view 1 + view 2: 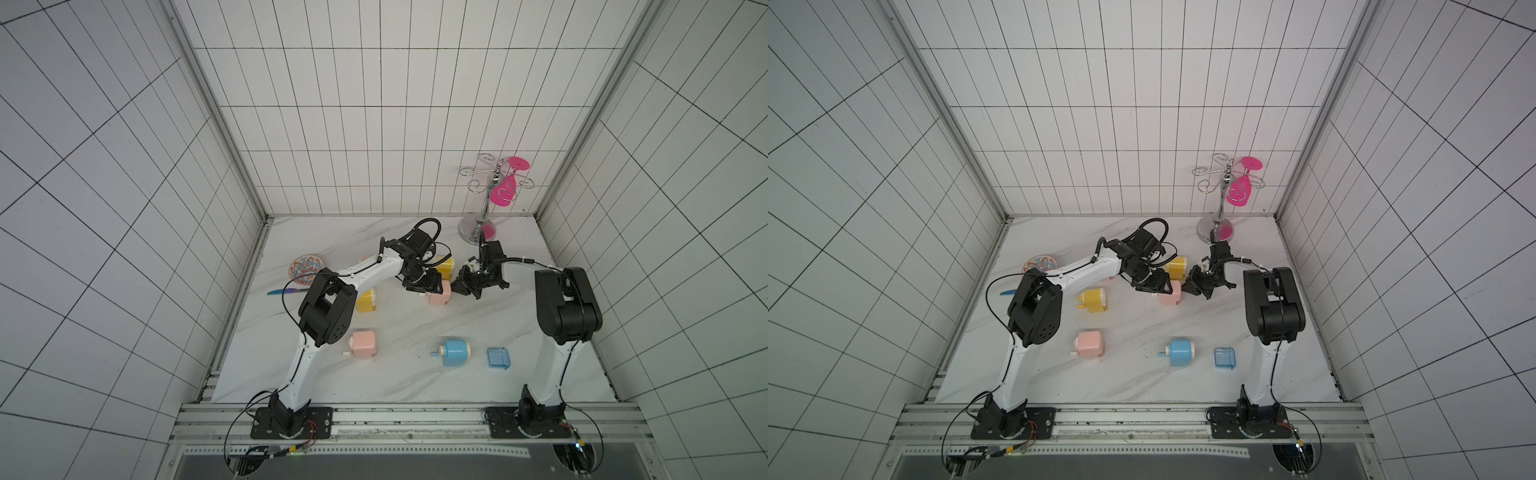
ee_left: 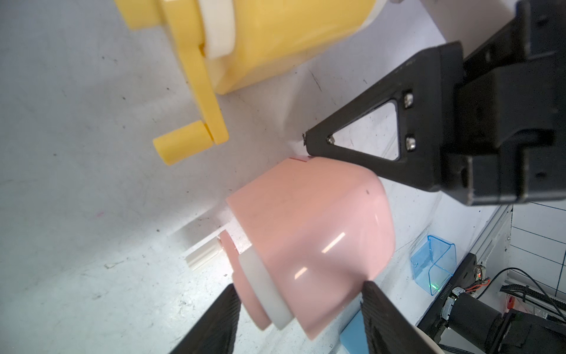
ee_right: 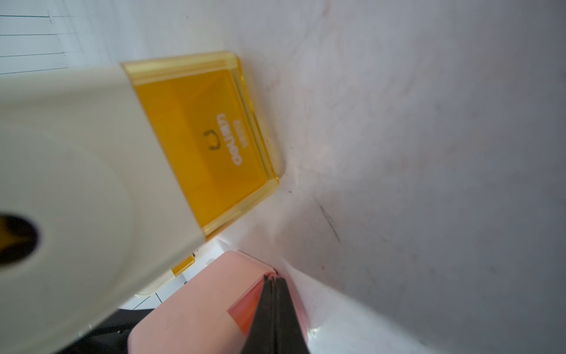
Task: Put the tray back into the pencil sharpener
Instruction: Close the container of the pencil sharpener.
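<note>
tray (image 3: 246, 306) edge touches shut right jaws; left jaws clamp pink sharpener (image 2: 309, 239).

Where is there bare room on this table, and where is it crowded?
Free: the table's front strip, between the blue sharpener, the blue tray and the rail. Crowded: the back middle, around the far pink sharpener and far yellow sharpener.

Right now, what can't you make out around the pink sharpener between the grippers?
Top views: left gripper covers most of the pink sharpener.
Right wrist view: shut right gripper hides whether the tray is fully in.
Top views: left arm hides part of the plate.
Left wrist view: the frame edge cuts off the blue sharpener.
</note>
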Robot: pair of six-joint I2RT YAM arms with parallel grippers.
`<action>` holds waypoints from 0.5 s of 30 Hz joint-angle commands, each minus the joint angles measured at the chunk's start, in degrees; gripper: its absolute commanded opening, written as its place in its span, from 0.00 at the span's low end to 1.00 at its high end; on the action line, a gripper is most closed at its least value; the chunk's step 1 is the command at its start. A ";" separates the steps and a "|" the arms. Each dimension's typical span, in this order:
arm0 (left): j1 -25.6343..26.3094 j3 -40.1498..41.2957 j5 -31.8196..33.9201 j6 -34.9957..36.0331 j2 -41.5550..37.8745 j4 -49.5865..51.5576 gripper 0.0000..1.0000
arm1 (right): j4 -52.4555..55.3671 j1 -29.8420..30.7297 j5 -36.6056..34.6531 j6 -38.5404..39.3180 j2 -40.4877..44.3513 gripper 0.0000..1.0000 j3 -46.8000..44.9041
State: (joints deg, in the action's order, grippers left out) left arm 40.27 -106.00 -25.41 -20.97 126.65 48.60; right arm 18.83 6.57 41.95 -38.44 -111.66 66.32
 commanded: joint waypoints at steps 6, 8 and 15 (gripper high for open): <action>-0.72 0.25 0.30 0.93 0.28 -0.87 0.71 | 5.81 -2.33 -5.93 2.26 6.71 0.08 0.03; -0.94 -0.08 0.58 1.19 -0.13 -0.83 0.74 | 7.26 -2.85 -6.82 3.13 8.16 0.09 0.19; -1.75 -2.10 1.67 2.64 -2.51 -0.26 0.84 | 11.22 -4.41 -7.98 5.36 12.19 0.10 0.74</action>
State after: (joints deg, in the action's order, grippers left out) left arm 39.13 -106.06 -24.84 -19.44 126.61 48.69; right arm 26.20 2.96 35.68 -34.83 -101.45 66.39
